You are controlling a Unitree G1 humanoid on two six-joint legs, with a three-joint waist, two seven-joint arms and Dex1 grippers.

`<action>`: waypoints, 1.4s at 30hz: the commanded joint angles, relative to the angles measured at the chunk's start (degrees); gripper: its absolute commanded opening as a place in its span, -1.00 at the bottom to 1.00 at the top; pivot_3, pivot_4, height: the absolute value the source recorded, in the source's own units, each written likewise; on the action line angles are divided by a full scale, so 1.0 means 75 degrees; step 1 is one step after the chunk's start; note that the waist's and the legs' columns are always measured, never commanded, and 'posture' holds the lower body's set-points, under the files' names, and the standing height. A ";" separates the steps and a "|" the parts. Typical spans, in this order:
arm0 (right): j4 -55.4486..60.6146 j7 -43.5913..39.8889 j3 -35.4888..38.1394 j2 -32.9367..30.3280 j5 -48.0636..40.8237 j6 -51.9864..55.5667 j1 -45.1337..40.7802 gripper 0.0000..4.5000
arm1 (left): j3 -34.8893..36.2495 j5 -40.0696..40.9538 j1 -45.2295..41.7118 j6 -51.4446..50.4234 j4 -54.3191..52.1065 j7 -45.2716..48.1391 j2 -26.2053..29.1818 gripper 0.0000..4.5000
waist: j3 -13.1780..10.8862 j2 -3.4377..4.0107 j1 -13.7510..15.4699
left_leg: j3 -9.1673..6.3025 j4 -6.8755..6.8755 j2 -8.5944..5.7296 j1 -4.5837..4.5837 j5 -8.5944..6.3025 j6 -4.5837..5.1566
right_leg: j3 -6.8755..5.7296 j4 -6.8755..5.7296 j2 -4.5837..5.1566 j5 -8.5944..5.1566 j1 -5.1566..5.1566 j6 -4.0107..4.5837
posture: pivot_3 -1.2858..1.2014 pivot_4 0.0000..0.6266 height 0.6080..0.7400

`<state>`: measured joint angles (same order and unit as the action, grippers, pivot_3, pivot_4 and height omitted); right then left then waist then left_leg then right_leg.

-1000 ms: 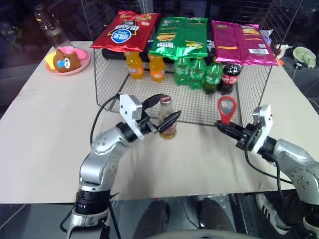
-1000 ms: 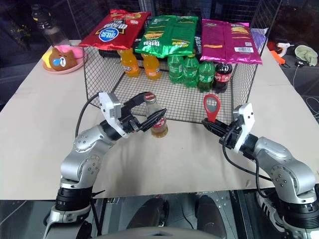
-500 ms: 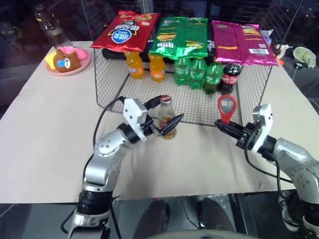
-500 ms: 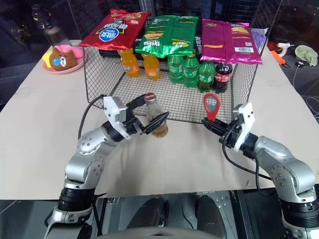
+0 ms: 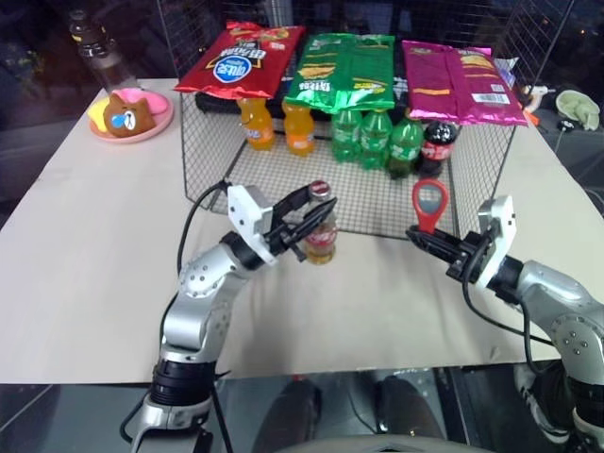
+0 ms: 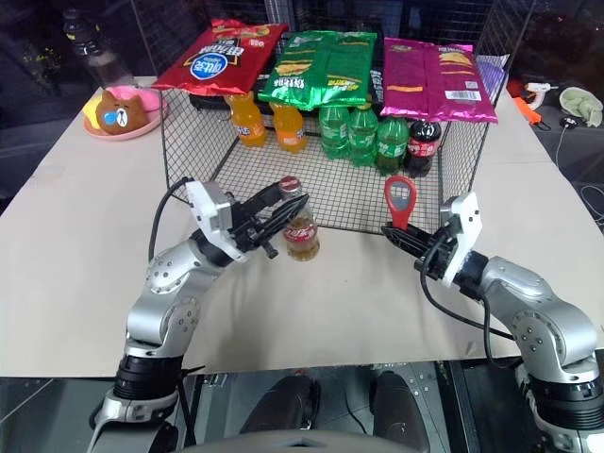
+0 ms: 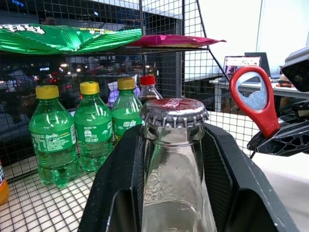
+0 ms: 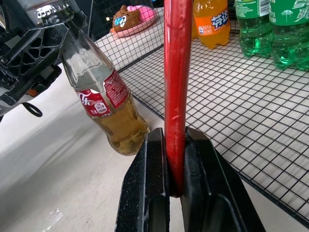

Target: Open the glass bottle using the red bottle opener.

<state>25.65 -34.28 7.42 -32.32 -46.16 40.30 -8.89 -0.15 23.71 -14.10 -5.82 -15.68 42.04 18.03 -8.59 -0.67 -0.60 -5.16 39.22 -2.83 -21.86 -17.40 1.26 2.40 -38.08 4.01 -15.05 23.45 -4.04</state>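
Observation:
The glass bottle (image 5: 322, 243) stands on the table just in front of the wire rack, with amber liquid, a red label and a crimped cap (image 7: 174, 108). My left gripper (image 5: 314, 209) reaches in from the left and is shut on the bottle's neck just below the cap, one finger on each side. In the right wrist view the bottle (image 8: 108, 104) leans slightly. My right gripper (image 5: 416, 234) is shut on the handle of the red bottle opener (image 5: 430, 202), which stands upright with its ring head on top, a short way to the right of the bottle.
A wire rack (image 5: 477, 179) stands behind the bottle, with chip bags on top and orange, green and dark cola bottles (image 5: 377, 137) inside. A pink plate with a bear toy (image 5: 127, 115) and a plastic bottle (image 5: 94, 52) sit at the far left.
My left gripper's fingers, wide open around the bottle before, have closed onto its neck. The right arm and the opener have not moved.

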 commanded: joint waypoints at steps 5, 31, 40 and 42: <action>0.0055 0.0212 -0.1125 -0.0175 0.1904 -0.0836 -0.1025 -1.00 | -0.0149 -0.0120 0.0316 0.0004 0.0123 0.0011 0.0099 -0.49 | 0.0005 0.0006 -0.0008 | 0.0000 -0.0002 0.0001 0.0004 0.0000 0.0000 | -0.0001 0.0000 -0.0002 0.0000 -0.0001 0.0000 | 0.03 -0.52 1.00; -0.2355 0.1460 -0.4013 0.1270 0.8016 -0.6092 -0.2502 -1.00 | -0.0296 -0.0144 0.0286 -0.0032 0.0260 -0.0015 0.0129 -0.49 | 0.0012 0.0013 -0.0023 | -0.0001 -0.0004 -0.0002 0.0007 0.0001 -0.0003 | -0.0002 0.0002 -0.0002 0.0000 0.0001 0.0001 | 0.03 -0.52 1.00; -0.3056 0.1998 -0.4070 0.1451 0.8940 -0.7626 -0.2563 -1.00 | -0.0294 -0.0136 0.0256 -0.0042 0.0299 -0.0049 0.0081 -0.49 | 0.0033 0.0022 -0.0025 | 0.0000 -0.0006 -0.0001 0.0017 0.0001 -0.0003 | -0.0002 0.0002 -0.0003 0.0000 -0.0002 0.0001 | 0.03 -0.52 1.00; -0.3412 0.2199 -0.4183 0.1440 0.9314 -0.7891 -0.2565 -1.00 | -0.0311 -0.0129 0.0250 -0.0045 0.0302 -0.0050 0.0061 -0.49 | 0.0036 0.0023 -0.0027 | 0.0000 -0.0006 -0.0002 0.0017 0.0001 -0.0003 | -0.0002 0.0003 -0.0003 0.0000 -0.0003 0.0001 | 0.03 -0.52 1.00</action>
<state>1.16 -18.14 -21.41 -21.52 20.05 -15.12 -27.96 -0.89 23.87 -13.09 -4.60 -15.51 42.05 18.41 -8.33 -0.49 -0.80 -5.15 39.18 -2.84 -21.72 -17.39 1.23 2.39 -38.06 3.99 -15.05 23.43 -4.03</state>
